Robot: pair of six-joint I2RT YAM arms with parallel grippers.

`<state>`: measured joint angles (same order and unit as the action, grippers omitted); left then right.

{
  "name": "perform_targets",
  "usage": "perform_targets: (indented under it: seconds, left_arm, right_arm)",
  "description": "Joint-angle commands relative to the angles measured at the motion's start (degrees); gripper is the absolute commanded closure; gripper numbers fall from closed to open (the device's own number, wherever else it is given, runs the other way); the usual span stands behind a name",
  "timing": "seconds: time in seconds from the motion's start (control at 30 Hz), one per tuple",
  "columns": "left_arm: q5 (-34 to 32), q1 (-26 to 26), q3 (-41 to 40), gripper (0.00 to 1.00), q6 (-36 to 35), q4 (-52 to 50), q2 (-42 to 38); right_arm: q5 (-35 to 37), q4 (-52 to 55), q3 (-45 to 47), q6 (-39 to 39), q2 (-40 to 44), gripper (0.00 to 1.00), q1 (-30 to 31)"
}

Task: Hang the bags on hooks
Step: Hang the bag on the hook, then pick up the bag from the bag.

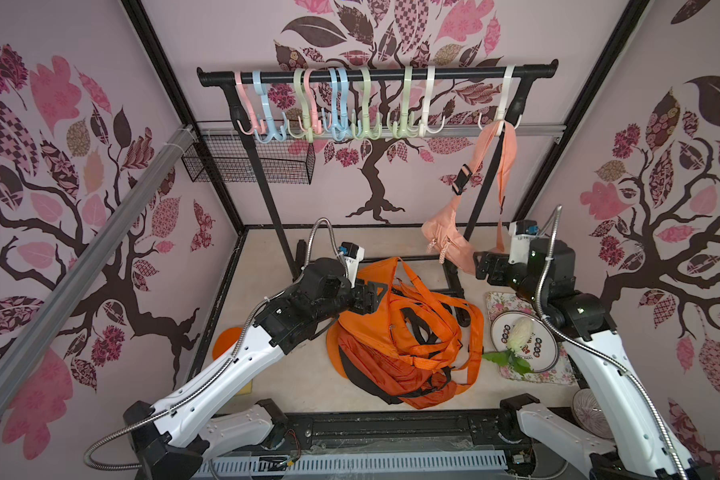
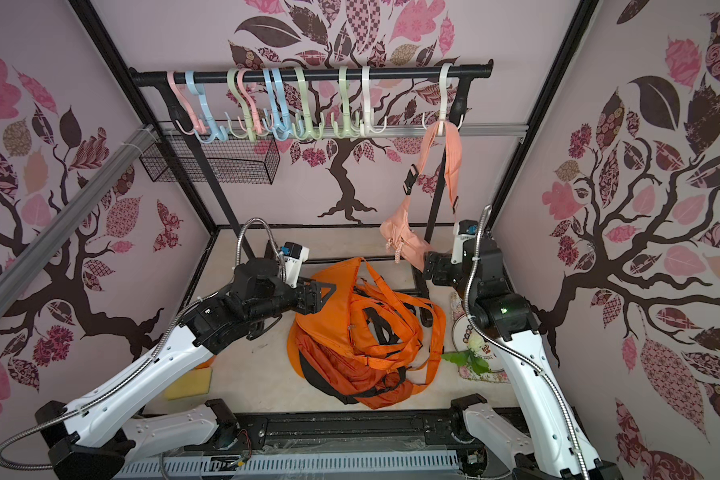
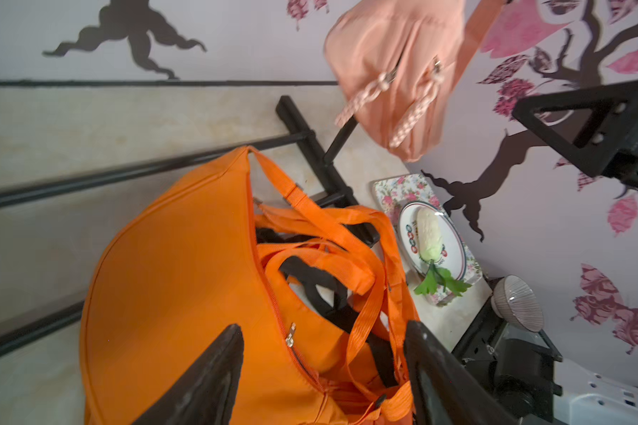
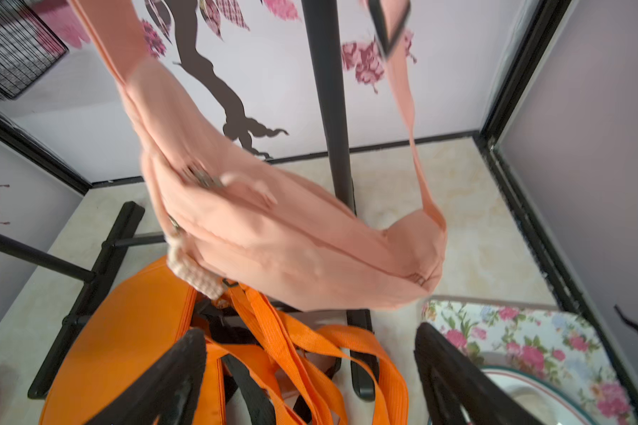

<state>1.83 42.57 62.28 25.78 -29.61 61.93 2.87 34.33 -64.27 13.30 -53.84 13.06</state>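
Bag (image 1: pixel 449 239) hangs on rightmost hook (image 1: pixel 506 95), behind floor bag (image 1: pixel 371 328)

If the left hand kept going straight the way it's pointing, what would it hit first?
Probably the orange bag: it lies right ahead of the open left hand, though how near is hard to tell.

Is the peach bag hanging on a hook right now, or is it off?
On. Its strap loops over the white hook at the rail's end, and the peach bag dangles free below.
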Motion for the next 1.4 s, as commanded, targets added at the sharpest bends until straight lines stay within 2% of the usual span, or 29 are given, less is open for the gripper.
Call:
perform_targets:
  seconds: [0.0, 0.1, 0.2, 0.37, 0.57, 0.87, 1.07, 1.37]
  left_arm:
    - [-1.4, -5.0, -6.6, 0.27, 4.1, -2.1, -4.0]
    - [6.2, -13.9, -12.9, 0.27, 7.1, 0.6, -6.6]
    - [10.3, -19.1, -15.2, 0.27, 7.6, 2.6, -5.9]
    - [14.5, -20.2, -15.1, 0.28, 7.9, 5.7, 0.0]
    - [18.0, -20.2, -14.7, 0.3, 8.5, 9.5, 5.3]
    - [16.9, -20.2, -14.7, 0.33, 6.2, 9.8, 10.3]
    - [14.0, -20.3, -13.7, 0.35, 4.6, 8.5, 12.8]
    - [6.1, -20.3, -12.7, 0.2, 5.2, 5.1, 5.9]
  right_arm:
    - [-1.3, -0.8, 7.6, 5.1, 3.0, 0.1, 3.4]
    - [-1.4, -1.5, 14.3, 8.0, 4.8, 0.11, 6.5]
    - [-4.7, -2.9, 19.6, 10.1, 5.0, 0.13, 6.8]
    - [-5.7, -5.0, 25.4, 12.0, 3.9, 0.15, 6.8]
    - [-7.9, -7.9, 27.0, 13.0, -0.4, 0.18, 6.8]
    - [-6.3, -9.7, 28.0, 13.9, -1.6, 0.2, 6.8]
    - [-5.0, -10.1, 28.8, 14.7, -2.6, 0.21, 6.8]
    - [-5.8, -12.1, 31.2, 15.3, -1.9, 0.22, 6.8]
